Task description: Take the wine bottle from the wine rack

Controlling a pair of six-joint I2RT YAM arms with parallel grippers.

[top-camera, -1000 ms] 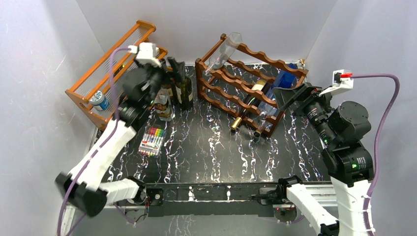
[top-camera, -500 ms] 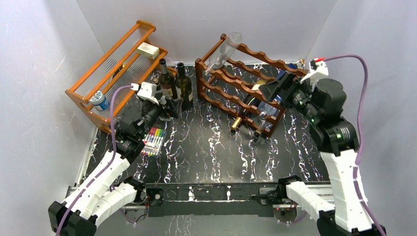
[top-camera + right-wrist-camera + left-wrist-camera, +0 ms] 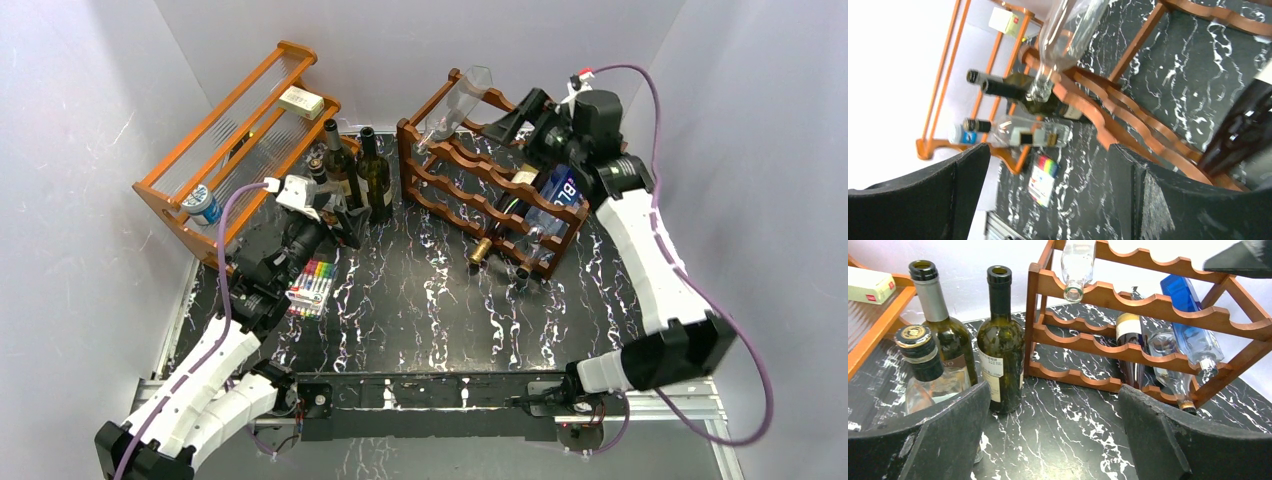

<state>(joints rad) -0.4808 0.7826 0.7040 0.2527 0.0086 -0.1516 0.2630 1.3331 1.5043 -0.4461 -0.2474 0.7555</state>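
Right arm has swung from the right end of the rack (image 3: 406, 155) to above its rear top rail, upper centre of the top view. Right gripper (image 3: 513, 118) is spread wide and empty; the wrist view shows nothing between its fingers (image 3: 923, 195). Just left of it, a clear bottle (image 3: 455, 105) lies tilted on the top tier, neck down. Wine bottle (image 3: 512, 203) lies in a lower tier at centre right, its gold-capped neck projecting toward lower left, untouched. Blue bottle (image 3: 560, 188) lies beside it to the right. Left gripper (image 3: 338, 215) has moved lower. It is likewise spread and empty, at centre left, close to three standing bottles (image 3: 375, 185). Markers (image 3: 308, 287) lie below it. Shelf (image 3: 158, 198) occupies the upper left.
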